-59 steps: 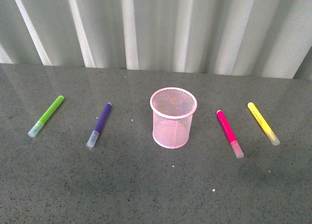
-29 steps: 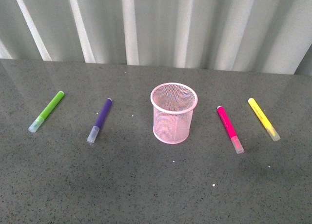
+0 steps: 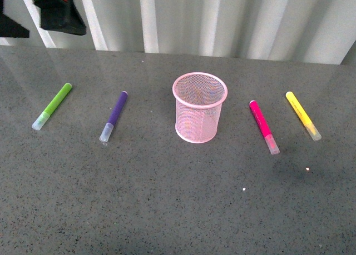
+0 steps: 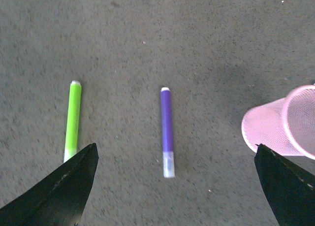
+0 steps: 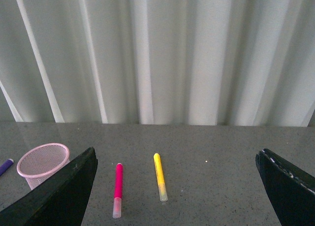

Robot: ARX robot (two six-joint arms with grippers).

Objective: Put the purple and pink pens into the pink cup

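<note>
The pink cup (image 3: pixel 196 124) stands upright mid-table. The purple pen (image 3: pixel 114 116) lies to its left and the pink pen (image 3: pixel 263 126) to its right, both flat with their pale caps toward me. My left gripper (image 3: pixel 47 13) shows as a dark shape at the top left, high above the table. In the left wrist view it (image 4: pixel 175 148) is open and empty above the purple pen (image 4: pixel 167 122), with the cup (image 4: pixel 275 127) to one side. My right gripper (image 5: pixel 177 151) is open and empty, well back from the pink pen (image 5: pixel 118 186) and the cup (image 5: pixel 37 174).
A lime-green pen (image 3: pixel 52 105) lies at the far left and a yellow pen (image 3: pixel 303 115) at the far right. A pale corrugated wall (image 3: pixel 222 21) closes the back of the grey speckled table (image 3: pixel 178 199).
The front view has tilted, so the cup and pens sit higher in the frame. My left gripper has come into view at the top left. The pens and cup lie as before.
</note>
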